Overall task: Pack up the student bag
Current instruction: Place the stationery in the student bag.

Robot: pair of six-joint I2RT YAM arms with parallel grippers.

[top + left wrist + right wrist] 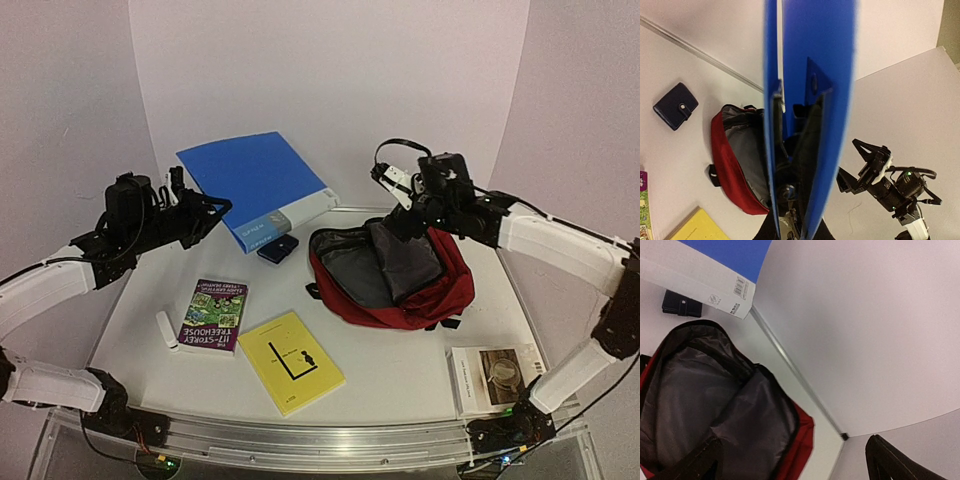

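Note:
The student bag [390,275] lies open on the table right of centre, dark red with grey lining showing. My left gripper [203,212] is shut on the near edge of a large blue binder [255,185], which it holds tilted off the table at the back left. In the left wrist view the binder [837,75] runs edge-on through the jaws [797,115], with the bag [727,155] beyond it. My right gripper [398,200] hovers open over the bag's far rim. In its own view the fingers [700,462] stand wide apart, empty, above the lining [700,405].
A dark wallet [277,248] lies between binder and bag. Near the front are a purple-and-green storybook [213,315], a yellow book [291,362] and a small white object [167,330]. Another book [497,378] lies at the front right corner. White walls close in behind.

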